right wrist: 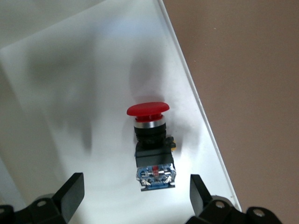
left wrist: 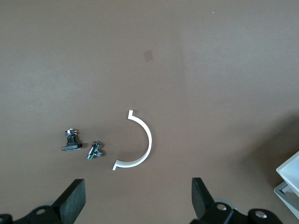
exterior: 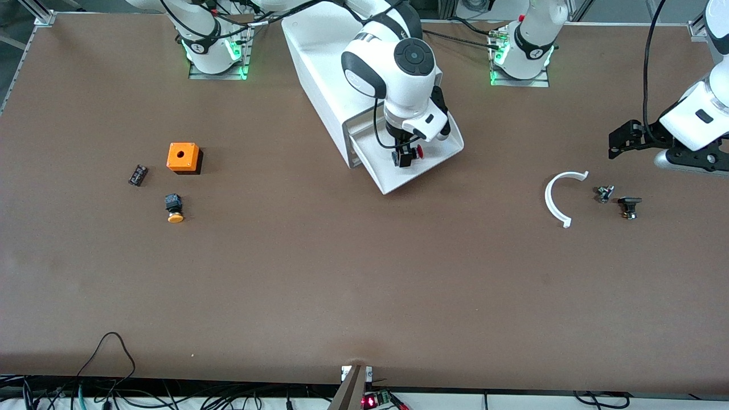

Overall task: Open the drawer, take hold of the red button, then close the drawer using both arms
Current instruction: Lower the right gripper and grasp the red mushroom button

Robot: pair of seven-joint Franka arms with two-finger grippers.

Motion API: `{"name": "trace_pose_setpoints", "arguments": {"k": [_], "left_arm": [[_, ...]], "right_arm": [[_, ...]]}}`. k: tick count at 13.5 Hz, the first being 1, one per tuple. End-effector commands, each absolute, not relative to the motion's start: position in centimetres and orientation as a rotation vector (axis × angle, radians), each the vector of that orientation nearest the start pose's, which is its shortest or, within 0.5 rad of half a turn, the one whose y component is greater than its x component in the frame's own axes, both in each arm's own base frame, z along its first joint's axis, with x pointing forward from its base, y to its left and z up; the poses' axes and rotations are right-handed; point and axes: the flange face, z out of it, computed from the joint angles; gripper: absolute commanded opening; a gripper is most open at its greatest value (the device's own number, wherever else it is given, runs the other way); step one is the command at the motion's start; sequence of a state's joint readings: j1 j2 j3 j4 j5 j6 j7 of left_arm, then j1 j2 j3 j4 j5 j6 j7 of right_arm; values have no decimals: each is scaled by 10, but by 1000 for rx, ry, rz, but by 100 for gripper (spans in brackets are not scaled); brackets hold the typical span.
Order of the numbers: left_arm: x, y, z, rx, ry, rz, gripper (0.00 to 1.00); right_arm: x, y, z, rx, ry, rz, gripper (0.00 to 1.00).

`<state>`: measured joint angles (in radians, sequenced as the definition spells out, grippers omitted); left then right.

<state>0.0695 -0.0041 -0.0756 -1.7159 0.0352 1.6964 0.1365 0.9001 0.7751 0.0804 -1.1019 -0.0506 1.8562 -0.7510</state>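
Note:
The drawer [exterior: 424,173] is pulled out of the white cabinet [exterior: 319,68]. The button [exterior: 417,151], with a red cap and a black body, lies on its side on the drawer floor. My right gripper [exterior: 405,157] hangs low over the drawer, open, its fingers either side of the button's body end and not touching it. The right wrist view shows the button [right wrist: 150,140] on the white drawer floor [right wrist: 70,93] just ahead of the open right gripper [right wrist: 135,192]. My left gripper [exterior: 619,142] waits open and empty over the table at the left arm's end, and shows open in the left wrist view [left wrist: 138,196].
An orange cube [exterior: 183,157], a black button with a yellow cap [exterior: 174,208] and a small black part [exterior: 137,175] lie toward the right arm's end. A white curved piece [exterior: 561,199], a small metal part [exterior: 605,193] and a black part [exterior: 629,206] lie under the left gripper.

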Motion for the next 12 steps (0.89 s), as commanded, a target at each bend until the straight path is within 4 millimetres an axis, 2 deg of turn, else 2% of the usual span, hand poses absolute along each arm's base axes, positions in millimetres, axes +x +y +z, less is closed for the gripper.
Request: {"name": "trace_pose_setpoints", "arguments": {"k": [1,4,7,8,10,12], "left_arm": [[561,3,571,-3081,223,29,100],[562,7,570,-3086,207,31,100],[564,6,565,-3086,201,24,100],[564,6,564,-3088,201,21,100],[564,5,564,-3091,200,16,100],[564,5,564,-3091,201,16,100]], "right_arm": [[444,619,351,2008,2395,-24,100],[444,619,340,2008,2394,-45,100],[452,620,334,2017,2392,4,100],[452,620,333,2016,2394,4,97],[452,621,332,1964,2436,9,76],[452,621,332,1955,2444,9,63]]}}
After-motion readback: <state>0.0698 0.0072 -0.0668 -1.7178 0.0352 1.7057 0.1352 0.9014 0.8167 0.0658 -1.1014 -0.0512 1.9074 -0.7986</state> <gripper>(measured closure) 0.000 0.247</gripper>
